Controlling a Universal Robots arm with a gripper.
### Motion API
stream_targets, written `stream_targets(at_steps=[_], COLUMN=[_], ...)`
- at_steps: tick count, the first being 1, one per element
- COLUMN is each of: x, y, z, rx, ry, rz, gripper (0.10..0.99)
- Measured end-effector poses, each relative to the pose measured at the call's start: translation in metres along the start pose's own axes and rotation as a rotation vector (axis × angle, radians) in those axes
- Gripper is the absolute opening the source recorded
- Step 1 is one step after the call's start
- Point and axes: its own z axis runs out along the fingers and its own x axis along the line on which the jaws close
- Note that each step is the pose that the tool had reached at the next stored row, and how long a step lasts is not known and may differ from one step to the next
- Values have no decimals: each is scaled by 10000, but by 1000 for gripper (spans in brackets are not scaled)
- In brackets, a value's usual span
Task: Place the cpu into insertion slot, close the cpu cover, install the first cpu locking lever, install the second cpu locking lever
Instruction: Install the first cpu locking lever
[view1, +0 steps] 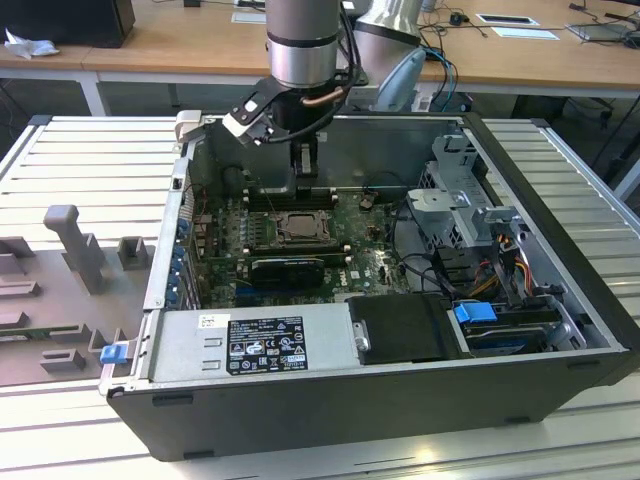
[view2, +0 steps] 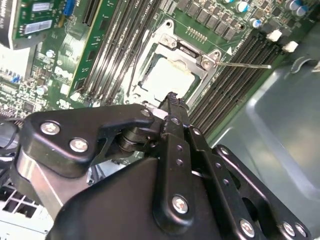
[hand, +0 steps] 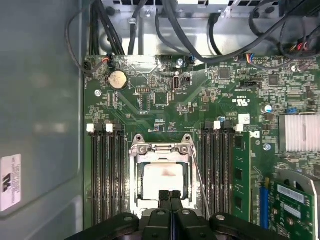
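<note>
Above the closed cpu cover, gripper pressed together, empty, cpu seated beneath.

Open black computer case holds a labelled grey power supply.

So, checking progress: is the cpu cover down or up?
Down: the cpu cover lies flat around the cpu in the first wrist view.

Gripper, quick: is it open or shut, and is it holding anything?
Gripper: shut, fingertips together, holding nothing, close over the near edge of the cpu cover.
</note>
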Motion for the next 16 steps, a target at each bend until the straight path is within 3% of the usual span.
stream_targets(at_steps=[6,8,16], x=[-3,-3,-2], y=[10,12,11], z=[-222,-247,-248], rx=[0,-2,-23], ry=[0,-3,52], rz=[0,-48,-1628], gripper=[106,106,106])
